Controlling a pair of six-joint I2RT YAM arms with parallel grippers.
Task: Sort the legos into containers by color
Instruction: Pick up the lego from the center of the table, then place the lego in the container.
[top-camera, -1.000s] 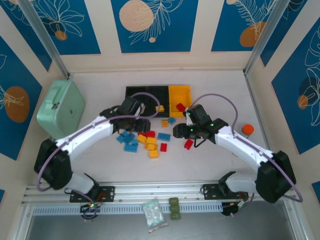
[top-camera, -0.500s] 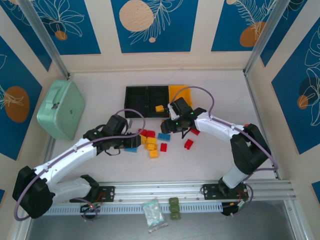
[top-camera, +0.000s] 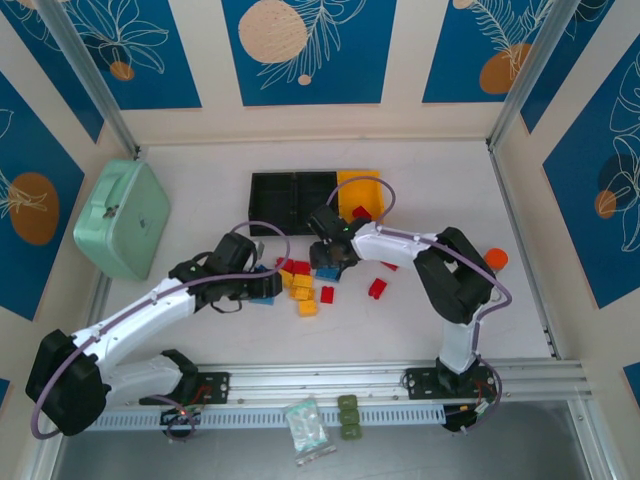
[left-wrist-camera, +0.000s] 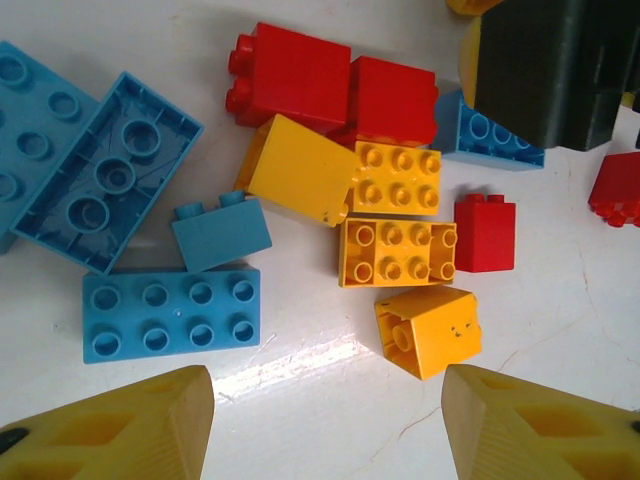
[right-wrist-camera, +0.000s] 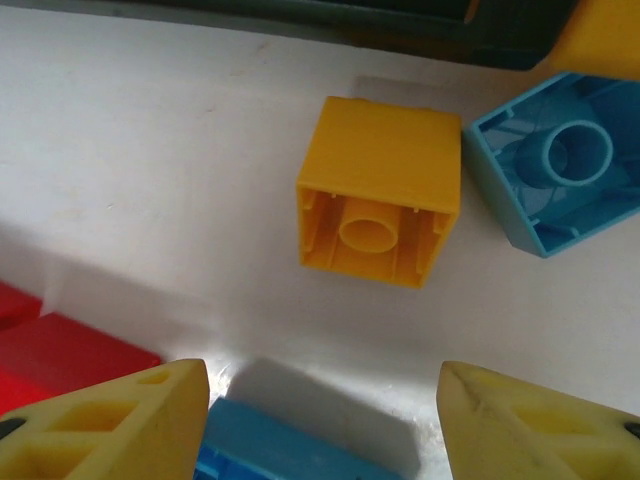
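Observation:
The legos lie in a loose pile in front of the containers: two black bins and a yellow-orange bin. My left gripper hovers open at the pile's left. In the left wrist view its gripper stands over bare table, near a blue brick and a small yellow brick. My right gripper is open just before the bins. In the right wrist view that gripper stands short of an upturned yellow brick, and a blue brick lies low between the fingers.
A mint-green case stands at the left. An orange-red knob sits at the right. Red bricks lie apart to the pile's right, and one red piece is at the yellow bin's front. Green blocks rest by the front rail.
My left gripper came down from the bins to the pile's left, then held still. My right gripper swung left, from right of the pile to just before the bins, jaws widening.

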